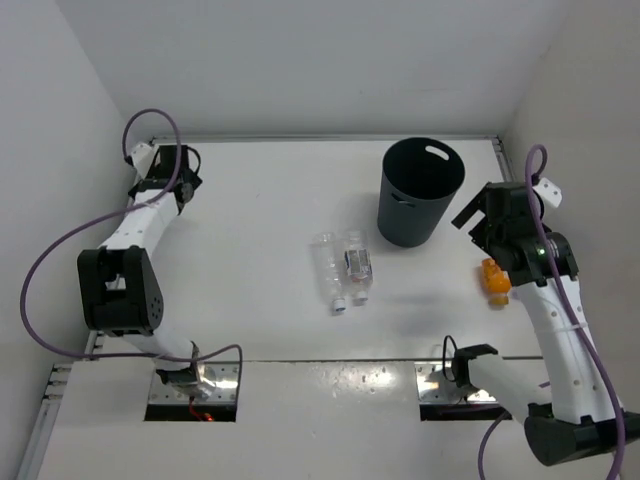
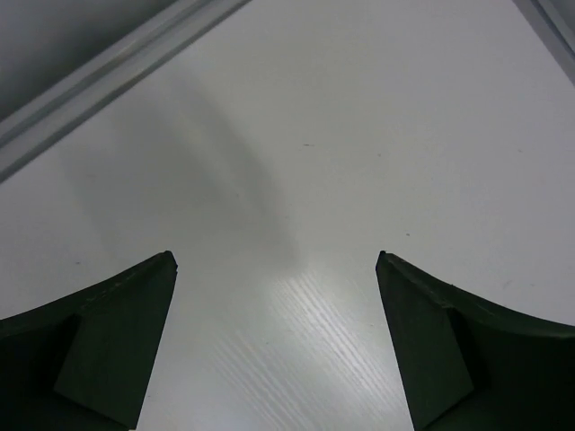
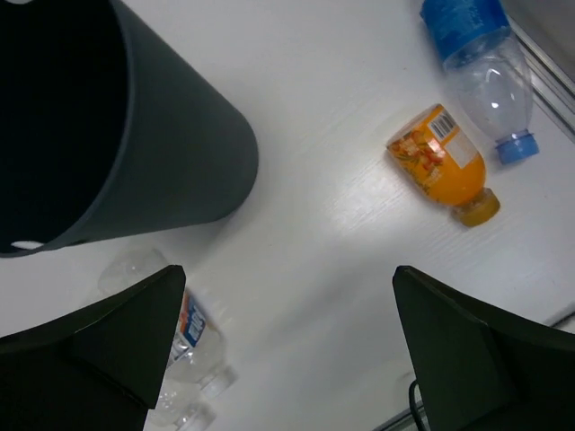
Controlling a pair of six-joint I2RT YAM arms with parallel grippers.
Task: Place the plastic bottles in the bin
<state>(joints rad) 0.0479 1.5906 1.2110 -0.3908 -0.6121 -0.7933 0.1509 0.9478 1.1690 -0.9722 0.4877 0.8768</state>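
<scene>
Plastic bottles lie on the white table [image 1: 250, 200] in front of and to the left of the round black plastic bin [image 1: 420, 190], close beside it. One is a bare clear crinkled bottle [image 1: 328, 268]; just beside it, on the bin's side, is a paper-labelled clear bottle [image 1: 358, 264]. Both long axes run far-to-near, white caps pointing away from the bin toward the arm bases, with open tabletop to their left. The bin stands upright near the far edge, mouth up.

Right of the bin, the right wrist view shows what the arm mostly hides from above — a blue-labelled, blue-capped clear bottle [image 3: 485, 72] lying by the table's edge, and a small orange bottle [image 3: 440, 166] between it and the bin, cap turned away from the bin.

The right gripper [image 3: 286, 269] hovers just right of the bin, fingers spread wide, holding nothing. The left gripper [image 2: 276, 259] is far to the bin's left — jaws likewise apart and empty over bare table beside an aluminium rail [image 2: 108, 72].
</scene>
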